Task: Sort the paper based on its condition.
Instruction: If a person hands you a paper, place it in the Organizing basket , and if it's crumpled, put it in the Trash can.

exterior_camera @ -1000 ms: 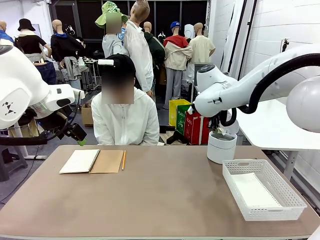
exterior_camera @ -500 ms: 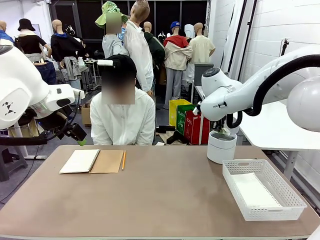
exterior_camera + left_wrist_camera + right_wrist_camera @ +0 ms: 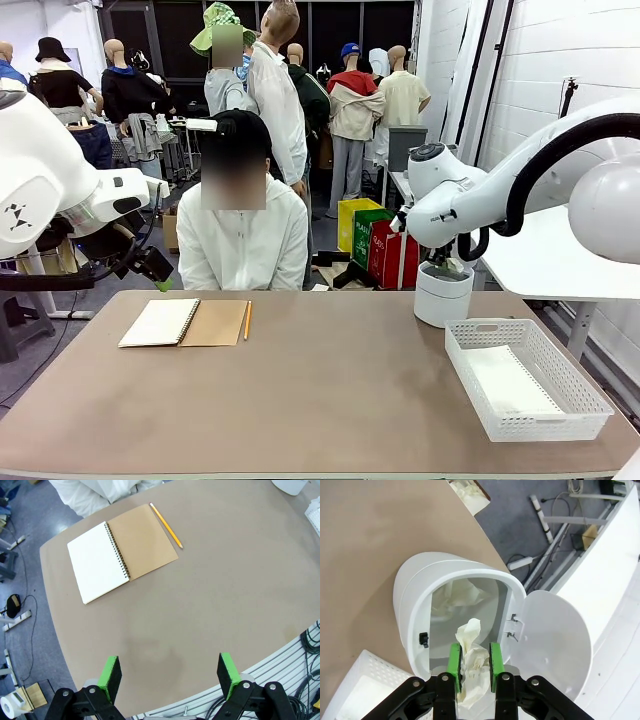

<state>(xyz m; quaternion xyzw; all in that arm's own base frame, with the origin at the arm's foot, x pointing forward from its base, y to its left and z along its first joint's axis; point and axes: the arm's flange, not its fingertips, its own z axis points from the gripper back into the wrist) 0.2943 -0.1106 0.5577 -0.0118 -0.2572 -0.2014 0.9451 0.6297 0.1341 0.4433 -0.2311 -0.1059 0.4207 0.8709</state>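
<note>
Brown and smooth, the table stands between us and a person in a white jacket who sits at the far side. On the far left part of the table lies an open spiral notebook, with a white page to one side and its brown cover to the other, and a yellow pencil lies just beside the cover.

On our right side we see two containers. One is a white round bin near the far right edge of the table; its lid is swung open to the side. Inside the bin we see crumpled paper lying at the bottom. The other container is a white basket with small holes in its walls, nearer to us than the bin. A smooth flat sheet lies on its floor.

Our right gripper hangs directly above the open mouth of the bin. Its two green pads are pressed onto a wrinkled ball of paper, which sticks out from between them toward the bin. The ball is above the opening and does not touch the paper already inside.

Our left gripper is in the air over the near left part of the table, well apart from the notebook. Its fingers stand spread wide with nothing between them.
</note>
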